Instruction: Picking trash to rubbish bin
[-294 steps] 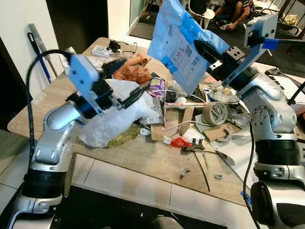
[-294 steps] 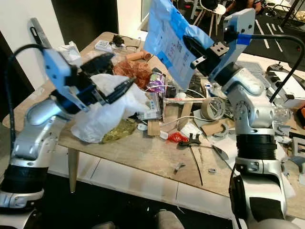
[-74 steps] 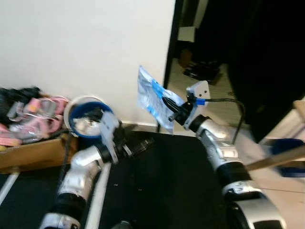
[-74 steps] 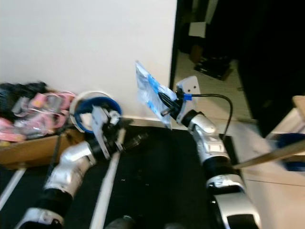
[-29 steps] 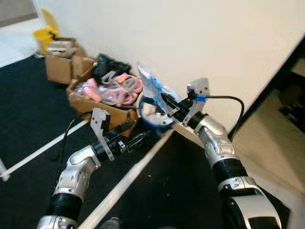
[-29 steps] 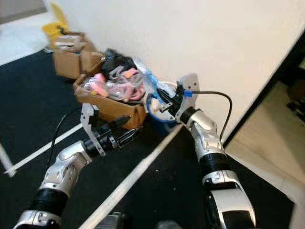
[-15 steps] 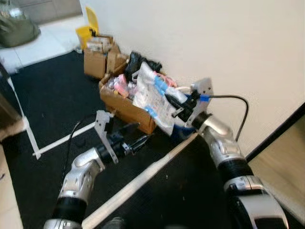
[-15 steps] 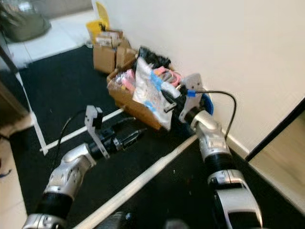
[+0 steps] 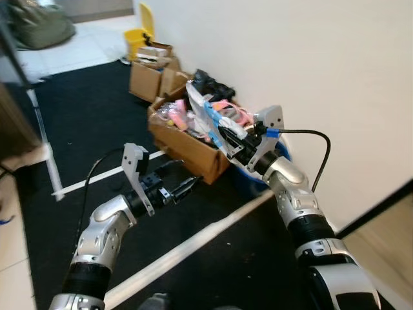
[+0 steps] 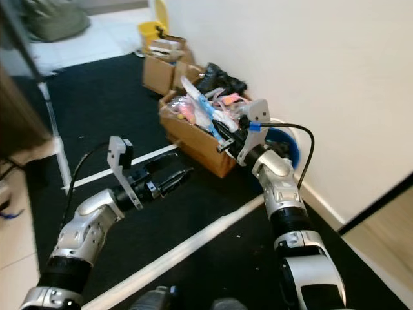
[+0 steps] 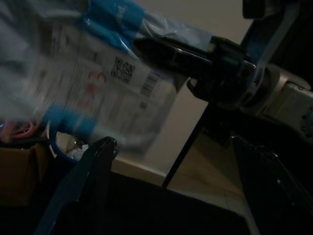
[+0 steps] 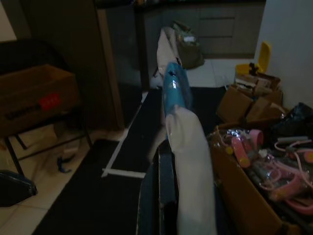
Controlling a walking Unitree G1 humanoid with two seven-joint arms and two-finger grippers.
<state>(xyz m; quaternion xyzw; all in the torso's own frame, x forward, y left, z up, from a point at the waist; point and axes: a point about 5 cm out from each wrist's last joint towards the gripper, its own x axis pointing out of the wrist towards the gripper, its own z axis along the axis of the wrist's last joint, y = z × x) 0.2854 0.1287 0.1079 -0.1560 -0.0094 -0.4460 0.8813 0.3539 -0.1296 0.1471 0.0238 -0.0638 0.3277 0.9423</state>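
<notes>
Two black fingers of the right gripper [image 9: 227, 138], in the middle of the left eye frame, are pinched tight on a flat blue and white plastic mailer bag with a printed label [image 9: 208, 123]. The bag sticks out ahead of the fingers and hangs down below them, so it could catch on things. It hangs over the near end of a long brown cardboard box full of pink and white odds and ends [image 9: 186, 144], which sits against the white wall [image 9: 310, 64] in the upper middle of the frame. Just right of the gripper, low by the wall and partly behind the silver arm, is the round blue rubbish bin [image 10: 288, 146]. The bag is near the bin but not over it yet, so I think the arm must swing a bit to the right before letting go. If it lets go now, the bag may land in the box. The left gripper [image 9: 186, 188] is lower and to the left, over the black mat [image 9: 84, 110]. Its fingers are apart and hold nothing. It stays out of the way. A white strip [image 9: 193, 245] runs across the mat. More small brown boxes [image 9: 150, 76] and a yellow thing [image 9: 143, 29] sit at the top.
</notes>
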